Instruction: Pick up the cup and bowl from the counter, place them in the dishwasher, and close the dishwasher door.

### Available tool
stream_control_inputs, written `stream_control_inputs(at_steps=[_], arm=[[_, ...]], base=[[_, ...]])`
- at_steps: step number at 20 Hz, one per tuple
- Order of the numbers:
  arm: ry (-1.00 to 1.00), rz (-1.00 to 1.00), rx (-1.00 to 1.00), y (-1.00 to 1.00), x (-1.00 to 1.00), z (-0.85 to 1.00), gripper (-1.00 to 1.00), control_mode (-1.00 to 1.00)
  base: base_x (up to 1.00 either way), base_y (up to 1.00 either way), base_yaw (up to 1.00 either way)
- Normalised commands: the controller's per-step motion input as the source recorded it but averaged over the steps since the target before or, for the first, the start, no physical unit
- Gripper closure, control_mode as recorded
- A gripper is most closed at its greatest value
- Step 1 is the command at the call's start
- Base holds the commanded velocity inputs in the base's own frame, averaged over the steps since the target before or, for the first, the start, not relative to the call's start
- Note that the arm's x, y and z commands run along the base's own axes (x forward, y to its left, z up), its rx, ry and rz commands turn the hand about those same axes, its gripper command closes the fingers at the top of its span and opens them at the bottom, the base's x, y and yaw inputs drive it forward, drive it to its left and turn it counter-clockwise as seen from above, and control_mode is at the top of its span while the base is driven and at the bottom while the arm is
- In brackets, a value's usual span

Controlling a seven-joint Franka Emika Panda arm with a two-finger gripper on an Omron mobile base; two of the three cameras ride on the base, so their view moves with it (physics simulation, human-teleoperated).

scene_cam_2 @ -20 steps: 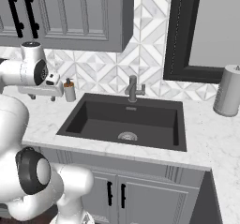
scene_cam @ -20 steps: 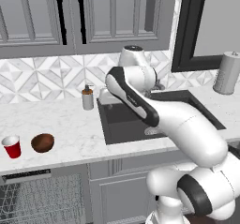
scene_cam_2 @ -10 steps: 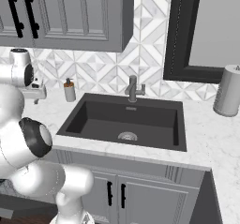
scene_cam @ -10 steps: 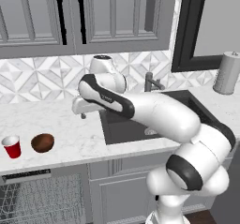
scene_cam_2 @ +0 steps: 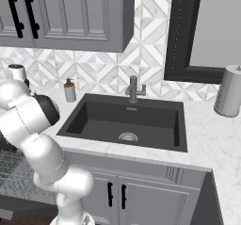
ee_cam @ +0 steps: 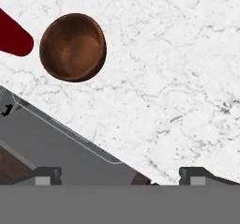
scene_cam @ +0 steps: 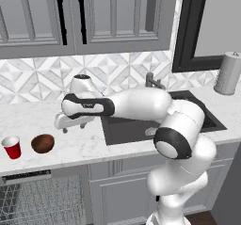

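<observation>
The red cup (scene_cam: 12, 147) stands at the counter's (scene_cam: 84, 146) left end, with the dark-brown bowl (scene_cam: 43, 143) just right of it. My gripper (scene_cam: 70, 129) hovers over the marble, right of the bowl and a little above it, pointing down. In the hand view the bowl (ee_cam: 72, 47) lies at the upper left, the cup (ee_cam: 14, 38) is cut off beside it, and the gripper (ee_cam: 120, 174) is open with nothing between its fingertips (ee_cam: 47, 174). Below the counter the dishwasher (scene_cam: 26, 177) shows its wire rack (scene_cam: 40, 203). Its door is folded down open.
The black sink (scene_cam: 141, 125) with its faucet (scene_cam: 151, 80) sits right of the gripper. A soap dispenser (scene_cam_2: 69, 91) stands at the sink's left back corner. A paper-towel roll (scene_cam: 228, 73) is at the far right. Wall cabinets (scene_cam: 94, 12) hang above.
The arm has swung left from beside the sink and dropped lower, bringing the gripper over the counter near the bowl. Cup and bowl have not moved.
</observation>
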Motion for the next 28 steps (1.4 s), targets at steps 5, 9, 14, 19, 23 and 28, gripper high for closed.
stream_control_inputs(at_steps=[5, 9, 14, 19, 23, 28], arm=[[0.0, 0.0, 0.0, 0.64, 0.35, -0.46, -1.0, -1.0], [0.0, -0.02, -0.02, 0.56, 0.34, -0.32, -1.0, -1.0], [0.0, -0.05, -0.01, 0.34, 0.31, -0.08, -1.0, -1.0], [0.01, -0.11, 0.0, 0.28, 0.24, -0.13, -1.0, -1.0], [0.04, -0.15, -0.02, 0.33, 0.29, -0.31, -1.0, -1.0], [0.04, -0.16, -0.02, 0.4, 0.23, -0.38, -1.0, -1.0]], base=[[0.0, 0.0, 0.0], [0.0, 0.0, 0.0], [0.0, 0.0, 0.0], [0.0, 0.0, 0.0], [0.0, 0.0, 0.0], [0.0, 0.0, 0.0]])
